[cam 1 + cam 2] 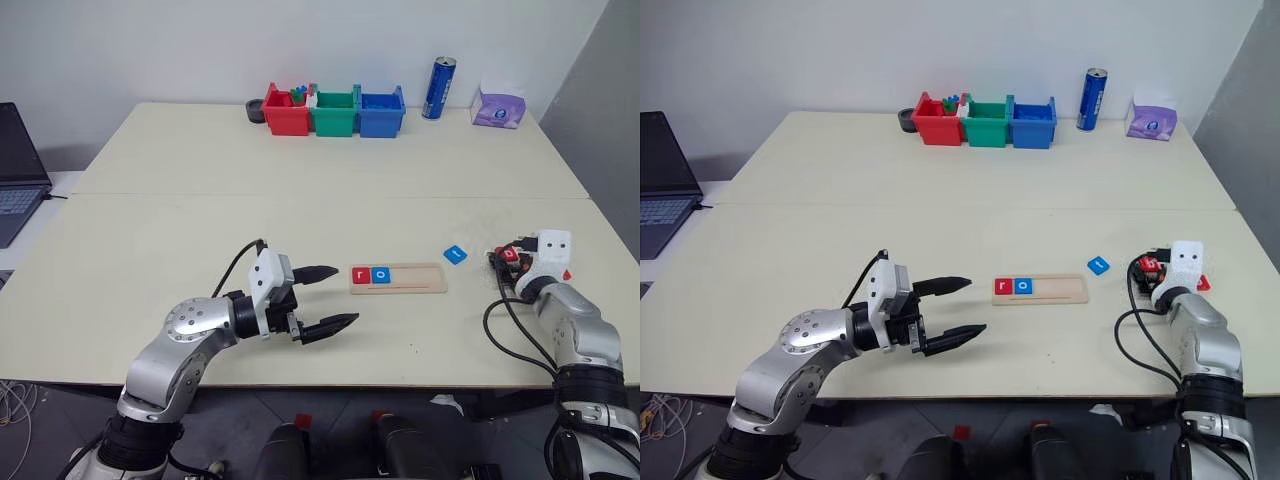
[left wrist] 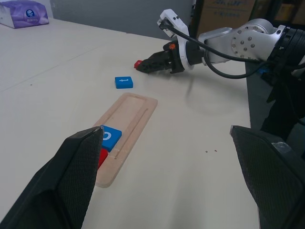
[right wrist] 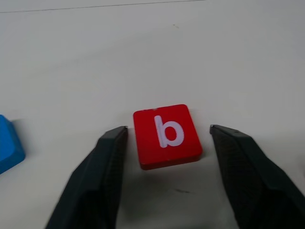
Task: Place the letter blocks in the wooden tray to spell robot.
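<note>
Right gripper (image 3: 164,138) low near the table's right edge, fingers spread either side of the red b block (image 3: 167,136), gaps on both sides, block flat on the table. Blue block (image 1: 455,254) just beside. Wooden tray (image 1: 420,279) mid-table near the front edge holds a red block (image 1: 361,274) and blue block (image 1: 381,274) at its left end. Left gripper (image 1: 328,297) spread wide, empty, left of the tray.

Head pair looks down over table (image 1: 300,220) (shared); right wrist view close, seemingly near-level.
</note>
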{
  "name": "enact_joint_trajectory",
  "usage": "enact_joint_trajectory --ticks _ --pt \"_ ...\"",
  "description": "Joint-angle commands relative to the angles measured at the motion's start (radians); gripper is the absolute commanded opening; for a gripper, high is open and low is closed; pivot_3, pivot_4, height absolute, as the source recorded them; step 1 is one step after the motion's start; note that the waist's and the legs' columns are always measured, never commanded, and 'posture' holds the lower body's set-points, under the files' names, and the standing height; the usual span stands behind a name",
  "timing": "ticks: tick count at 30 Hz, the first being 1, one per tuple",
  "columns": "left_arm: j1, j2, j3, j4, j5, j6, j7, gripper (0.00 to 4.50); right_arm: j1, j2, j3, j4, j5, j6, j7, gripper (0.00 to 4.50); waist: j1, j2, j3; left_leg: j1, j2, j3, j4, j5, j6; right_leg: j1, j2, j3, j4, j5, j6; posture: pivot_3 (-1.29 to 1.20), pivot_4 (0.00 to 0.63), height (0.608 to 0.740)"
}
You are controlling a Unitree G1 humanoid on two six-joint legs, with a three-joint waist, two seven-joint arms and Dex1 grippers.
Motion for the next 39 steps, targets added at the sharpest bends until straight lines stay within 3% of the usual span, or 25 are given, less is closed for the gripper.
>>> enact_joint_trajectory --ticks 1,2,6,10,14,19,23,27,32,33,39 --pt "-0.014 0.002 0.0 -0.018 -0.01 -0.021 -0.005 4.5 0.004 -0.01 -0.014 0.025 -0.021 -0.005 -0.032 1.8 0.0 0.0 0.0 0.0 0.0 0.0 0.0 0.0 0.0 0.0 0.0 0.0 0.0 0.0 0.0 0.0 0.15 0.74" --pt "-0.012 0.002 0.0 -0.019 -0.01 -0.021 -0.005 4.5 0.011 -0.012 -0.008 0.013 -0.024 -0.004 -0.03 1.49 0.0 0.0 0.0 0.0 0.0 0.0 0.0 0.0 0.0 0.0 0.0 0.0 0.0 0.0 0.0 0.0 0.15 0.74" --pt "-0.004 0.004 0.0 -0.025 -0.011 -0.021 -0.003 4.5 0.056 0.001 -0.014 -0.108 -0.005 0.102 -0.06 1.47 0.002 0.0 0.0 0.0 0.0 -0.001 0.0 0.0 0.0 0.0 0.0 0.0 0.0 0.0 0.0 0.0 0.15 0.74" --pt "0.018 0.012 0.0 -0.043 -0.017 -0.018 -0.007 4.5 0.188 0.028 0.004 -0.452 0.016 0.364 -0.131 1.47 0.005 0.0 0.0 -0.001 0.001 -0.003 -0.001 0.0 0.0 0.0 0.0 0.0 -0.001 -0.001 -0.001 0.0 0.15 0.74" --pt "0.032 0.021 -0.001 -0.047 -0.022 -0.019 -0.016 4.5 0.318 0.132 0.027 -0.817 0.052 0.652 -0.219 1.47 0.004 0.001 -0.001 -0.002 0.002 -0.006 -0.003 0.0 0.0 -0.001 0.0 -0.001 0.0 -0.004 -0.001 0.0 0.15 0.74" --pt "0.027 0.02 -0.012 -0.049 -0.018 -0.014 -0.017 4.5 0.35 0.271 0.052 -0.968 0.031 0.833 -0.302 1.47 -0.001 0.0 -0.001 0.0 0.003 -0.005 -0.002 0.0 0.0 -0.001 0.001 -0.001 0.0 -0.004 -0.002 0.0 0.15 0.74" --pt "0.021 0.024 -0.013 -0.052 -0.02 -0.009 -0.016 4.5 0.343 0.323 0.042 -1.029 0.02 0.941 -0.32 1.47 -0.001 -0.001 -0.002 0.0 0.002 -0.005 -0.003 0.0 0.0 0.0 0.001 -0.001 0.0 -0.004 -0.002 0.0 0.15 0.74" --pt "0.012 0.025 -0.016 -0.051 -0.02 -0.002 -0.014 4.5 0.331 0.329 0.039 -1.057 0.022 0.994 -0.294 2.82 -0.001 -0.001 -0.002 -0.001 0.002 -0.005 -0.003 0.0 0.0 -0.001 0.001 -0.001 -0.001 -0.004 -0.002 0.0 0.15 0.74" --pt "0.015 0.025 -0.018 -0.042 -0.02 -0.011 -0.022 4.5 0.282 0.249 -0.013 -1.078 0.024 1.035 -0.225 4.49 -0.001 -0.001 -0.002 -0.001 0.001 -0.004 -0.003 0.0 0.0 -0.001 0.001 -0.002 -0.001 -0.004 -0.002 0.0 0.15 0.74" --pt "0.017 0.025 -0.018 -0.038 -0.019 -0.014 -0.025 4.5 0.271 0.236 -0.024 -1.082 0.026 1.048 -0.21 4.49 0.0 -0.001 -0.002 -0.001 0.001 -0.004 -0.003 0.0 0.0 -0.001 0.001 -0.002 -0.001 -0.004 -0.002 0.0 0.15 0.74" --pt "0.017 0.023 -0.023 -0.016 -0.016 -0.035 -0.049 4.5 0.231 -0.124 -0.027 -1.053 0.116 0.949 0.064 4.49 0.0 0.001 0.0 -0.002 -0.001 -0.001 -0.003 0.0 0.0 -0.002 -0.001 -0.002 -0.002 -0.004 -0.001 0.0 0.15 0.74"
